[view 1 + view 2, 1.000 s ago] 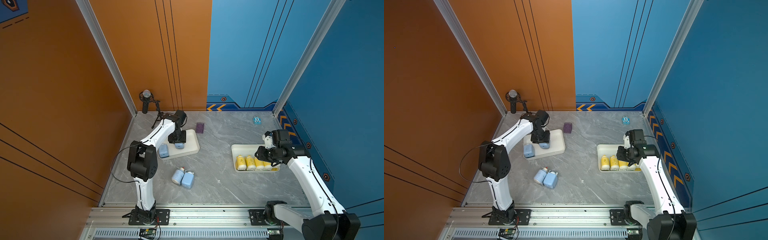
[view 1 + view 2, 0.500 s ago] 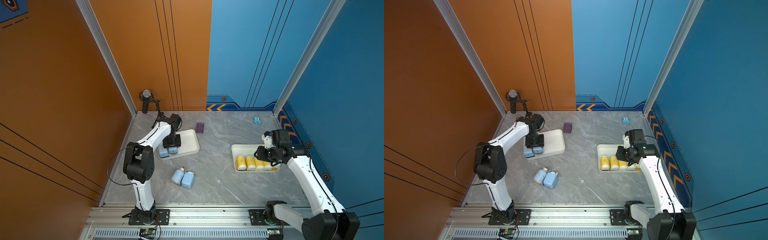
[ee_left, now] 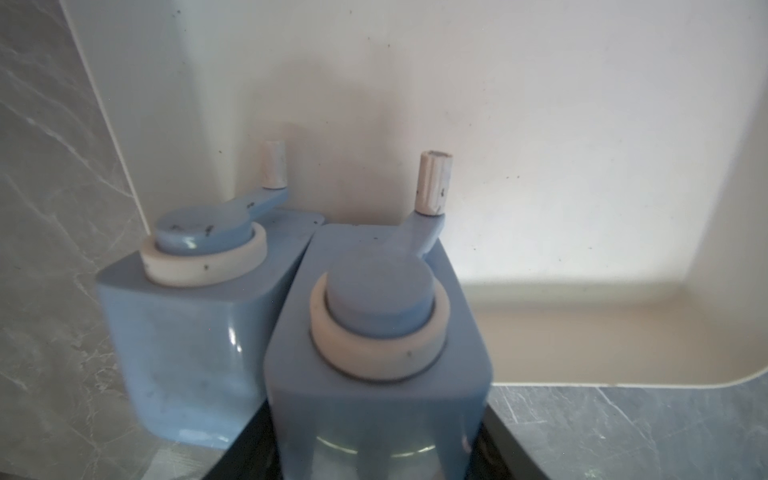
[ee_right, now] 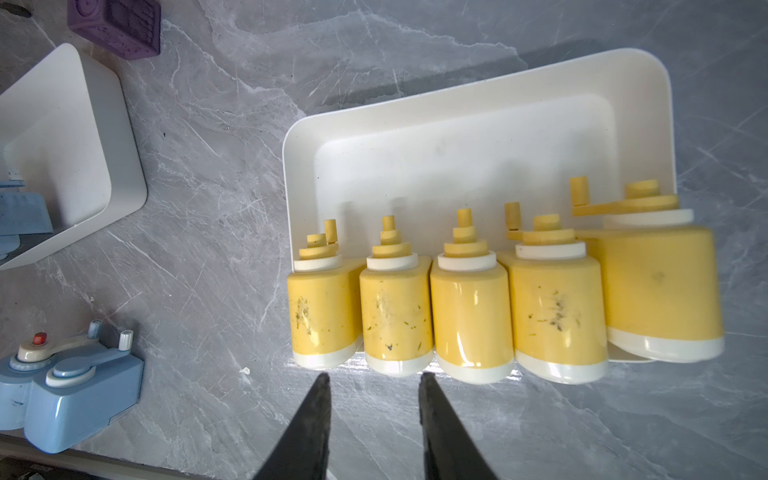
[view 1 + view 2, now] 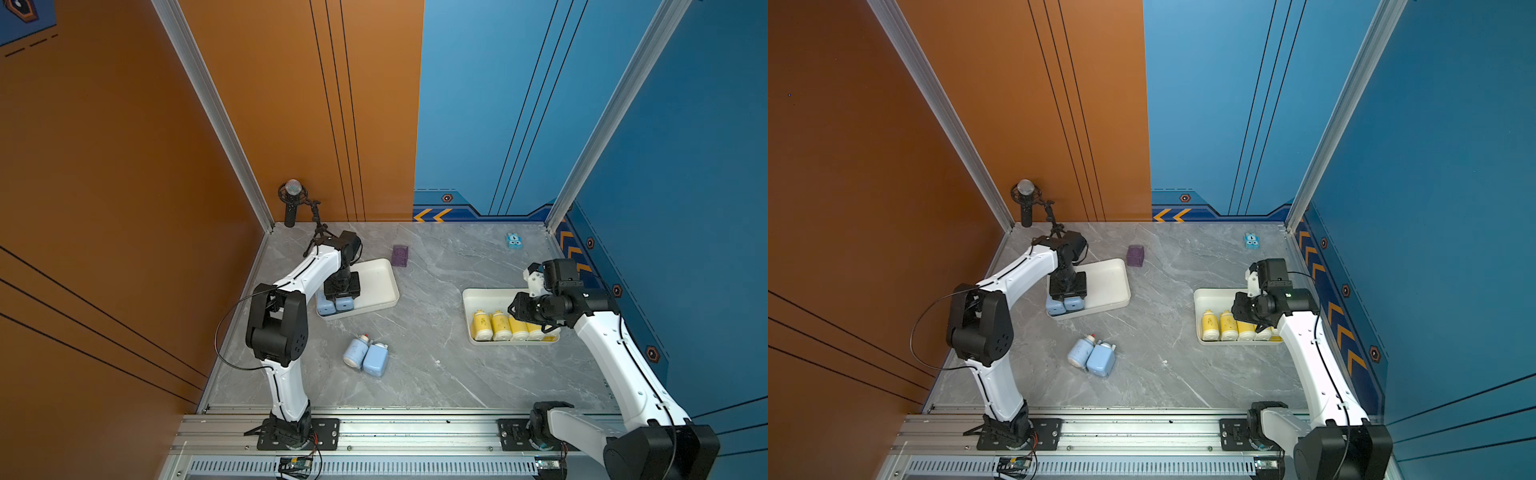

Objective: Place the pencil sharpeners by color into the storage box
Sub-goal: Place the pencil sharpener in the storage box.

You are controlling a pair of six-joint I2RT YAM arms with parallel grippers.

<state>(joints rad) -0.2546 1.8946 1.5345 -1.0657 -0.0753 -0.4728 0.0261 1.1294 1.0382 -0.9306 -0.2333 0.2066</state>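
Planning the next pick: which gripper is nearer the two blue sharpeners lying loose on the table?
Left. The left gripper is in the white tray just beyond the blue pair; the right gripper hovers by the yellow sharpeners, farther away.

The left arm (image 5: pixel 307 270) rises from its base, bends at the elbow and reaches away from the rail. Its wrist is turned down, so the left gripper (image 5: pixel 341 297) points straight down, its jaws clamped on a blue sharpener (image 3: pixel 374 332). The right arm (image 5: pixel 615 353) leans forward and inward. The right gripper (image 4: pixel 374 376) is held low with its jaws parted and nothing between them.
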